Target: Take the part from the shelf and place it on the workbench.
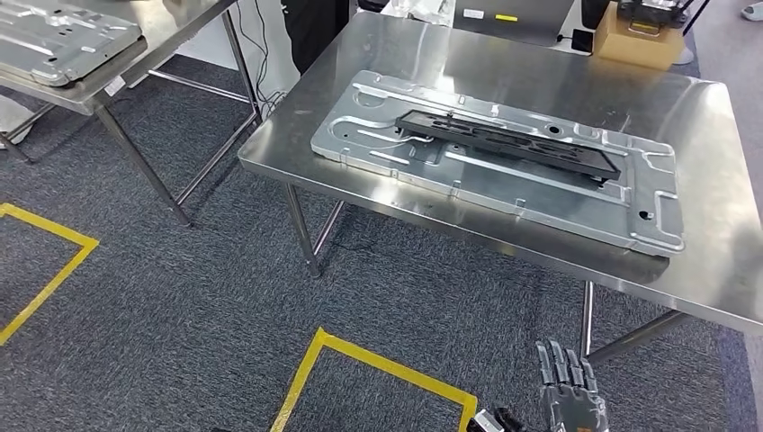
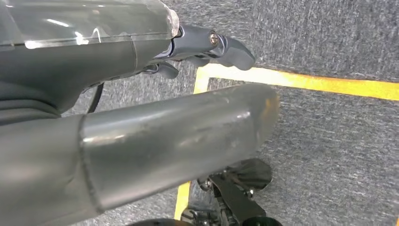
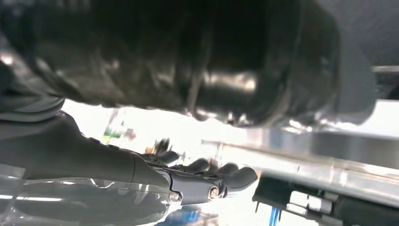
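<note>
Black part (image 1: pixel 509 142) laid lengthwise on metal panel (image 1: pixel 432 166), mid counter (image 1: pixel 720 261). Judged stiff, light, slotted; best taken by long edges. Right hand (image 1: pixel 570 389) seen near, fingers extended, nothing held. Left hand (image 2: pixel 207 47) hung over floor (image 2: pixel 329 155), nothing held.

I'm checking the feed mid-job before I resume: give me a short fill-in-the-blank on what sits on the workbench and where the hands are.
1. The long black part lies on top of the silver ____ panel.
2. That panel rests on the steel workbench, not on the ____ below.
3. The yellow tape marks squares on the grey ____.
4. The right hand hangs low and holds ____.

Missing words: metal; floor; carpet; nothing
</note>
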{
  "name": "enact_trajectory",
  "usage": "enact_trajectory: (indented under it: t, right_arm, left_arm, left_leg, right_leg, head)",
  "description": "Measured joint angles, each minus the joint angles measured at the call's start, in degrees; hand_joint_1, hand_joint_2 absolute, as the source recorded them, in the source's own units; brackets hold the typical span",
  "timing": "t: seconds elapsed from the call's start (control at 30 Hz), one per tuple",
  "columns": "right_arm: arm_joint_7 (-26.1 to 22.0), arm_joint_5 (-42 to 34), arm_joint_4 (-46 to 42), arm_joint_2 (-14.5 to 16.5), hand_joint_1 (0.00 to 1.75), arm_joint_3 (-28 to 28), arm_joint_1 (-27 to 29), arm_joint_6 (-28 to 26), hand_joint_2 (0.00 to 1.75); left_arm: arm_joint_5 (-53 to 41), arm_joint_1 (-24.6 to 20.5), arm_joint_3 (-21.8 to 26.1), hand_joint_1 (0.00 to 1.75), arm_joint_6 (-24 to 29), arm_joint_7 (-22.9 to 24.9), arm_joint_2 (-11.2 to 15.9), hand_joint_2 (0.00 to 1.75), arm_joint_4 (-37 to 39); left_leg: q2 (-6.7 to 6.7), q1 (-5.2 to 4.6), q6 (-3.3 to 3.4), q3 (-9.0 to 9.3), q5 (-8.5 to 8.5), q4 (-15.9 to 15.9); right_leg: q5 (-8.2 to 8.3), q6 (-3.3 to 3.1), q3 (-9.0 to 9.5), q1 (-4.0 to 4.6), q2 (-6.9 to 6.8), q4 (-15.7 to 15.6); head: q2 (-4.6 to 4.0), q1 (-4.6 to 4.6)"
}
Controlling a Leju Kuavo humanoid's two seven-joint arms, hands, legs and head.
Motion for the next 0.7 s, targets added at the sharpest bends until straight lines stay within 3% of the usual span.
enact_trajectory:
  t: [0.07, 0.1, 0.17, 0.23, 0.27, 0.3, 0.33, 0.4, 0.47, 0.5, 0.6, 0.63, 0.7]
  right_arm:
    - [-6.6, -5.1, 3.7, 3.5, 0.00, -3.2, 0.3, 1.1, 0.00]
    - [-9.9, -7.8, 6.2, 5.2, 0.00, -5.2, 0.2, 2.1, 0.00]
    - [-16.3, -11.7, 12.5, 8.2, 0.00, -10.3, -0.8, 4.0, 0.00]
    - [-21.2, -12.6, 21.1, 10.4, 0.00, -16.8, -3.1, 4.3, 0.00]
    - [-23.1, -12.4, 25.9, 11.2, 0.00, -20.4, -4.3, 4.1, 0.00]
    - [-24.7, -12.1, 30.3, 11.9, 0.00, -23.8, -5.5, 3.6, 0.00]
    - [-25.7, -11.7, 33.9, 12.5, 0.00, -26.9, -6.3, 3.1, 0.00]
    - [-26.7, -10.8, 38.9, 13.5, 0.00, -31.5, -7.6, 2.7, 0.00]
    - [-26.6, -9.9, 42.1, 14.4, 0.00, -34.8, -8.8, 3.6, 0.00]
    - [-26.1, -9.6, 43.4, 14.9, 0.00, -36.3, -9.4, 4.8, 0.00]
    - [-23.8, -10.0, 48.5, 15.4, 0.00, -41.7, -11.5, 10.0, 0.00]
    - [-23.1, -10.8, 51.2, 15.4, 0.00, -44.2, -12.4, 11.7, 0.00]
    - [-20.5, -12.4, 57.3, 15.0, 0.00, -49.6, -14.4, 14.5, 0.00]
  left_arm:
    - [0.0, 0.1, 0.3, 0.00, 0.2, 0.0, -0.1, 0.00, 0.0]
    - [-0.1, 0.2, 0.4, 0.00, 0.3, 0.0, -0.1, 0.00, 0.0]
    - [-0.3, 0.3, 0.6, 0.00, 0.4, 0.0, -0.1, 0.00, 0.0]
    - [-0.6, 0.5, 0.8, 0.00, 0.4, -0.1, -0.1, 0.00, 0.0]
    - [-0.7, 0.5, 0.9, 0.00, 0.5, -0.1, -0.1, 0.00, 0.0]
    - [-0.8, 0.5, 0.9, 0.00, 0.5, -0.1, -0.1, 0.00, 0.0]
    - [-0.8, 0.5, 0.9, 0.00, 0.5, -0.1, -0.2, 0.00, 0.0]
    - [-0.9, 0.4, 1.0, 0.00, 0.5, -0.1, -0.1, 0.00, 0.0]
    - [-0.9, 0.3, 1.2, 0.00, 0.5, -0.2, -0.1, 0.00, 0.0]
    - [-1.0, 0.2, 1.2, 0.00, 0.5, -0.3, -0.1, 0.00, 0.0]
    - [-1.1, 0.2, 1.3, 0.00, 0.9, -0.5, -0.2, 0.00, 0.0]
    - [-1.1, 0.3, 1.3, 0.00, 1.1, -0.5, -0.3, 0.00, 0.0]
    - [-1.2, 0.3, 1.3, 0.00, 1.3, -0.6, -0.3, 0.00, 0.0]
  left_leg:
    - [-0.05, 0.16, -0.80, -0.24, 0.74, -0.2]
    - [-0.15, 0.22, -1.16, -0.58, 0.17, 0.1]
    - [-0.33, 0.37, -1.73, -1.89, -4.08, 3.6]
    - [-0.39, 0.52, -2.18, -3.48, -9.54, 10.7]
    - [-0.39, 0.59, -2.36, -3.86, -10.74, 13.8]
    - [-0.39, 0.63, -2.47, -3.57, -10.62, 15.6]
    - [-0.39, 0.68, -2.51, -2.37, -9.36, 15.5]
    - [-0.48, 0.74, -2.28, 2.64, -6.75, 9.6]
    - [-0.67, 0.53, -1.76, 7.78, -7.13, 1.8]
    - [-0.75, 0.36, -1.47, 8.97, -7.88, -0.5]
    - [-0.57, 0.30, -0.27, 8.84, -7.53, -2.1]
    - [-0.46, 0.45, 0.27, 8.55, -7.00, -2.3]
    - [-0.28, 0.63, 1.01, 7.65, -5.98, -2.5]
  right_leg:
    - [0.65, -0.71, -0.24, 0.06, -0.10, -0.9]
    - [1.22, -1.16, -0.67, -0.04, -0.18, -1.1]
    - [2.52, -2.02, -1.94, -0.29, -0.36, -1.3]
    - [3.65, -2.36, -3.71, -0.17, -0.40, -0.8]
    - [4.15, -2.32, -4.70, -0.12, -0.44, -0.5]
    - [4.60, -2.24, -5.73, -0.09, -0.51, -0.1]
    - [4.98, -2.13, -6.76, -0.09, -0.57, 0.5]
    - [5.64, -1.83, -8.59, -0.11, -0.57, 1.6]
    - [6.23, -1.32, -9.84, -0.02, -0.45, 2.4]
    - [6.58, -0.98, -10.16, -0.01, -0.42, 2.5]
    - [7.35, 0.14, -10.55, -0.06, -0.33, 2.5]
    - [6.54, 0.46, -10.92, -0.10, -0.21, 3.3]
    - [2.32, 1.03, -12.77, -0.32, 0.03, 8.3]
  head:
    - [0.00, -0.01]
    - [0.00, -0.02]
    - [0.00, -0.04]
    - [0.00, -0.06]
    - [0.00, -0.07]
    - [0.00, -0.07]
    - [0.00, -0.06]
    - [0.00, -0.07]
    - [0.00, -0.07]
    - [0.00, -0.05]
    - [0.00, -0.02]
    - [0.00, 0.00]
    - [0.00, 0.05]
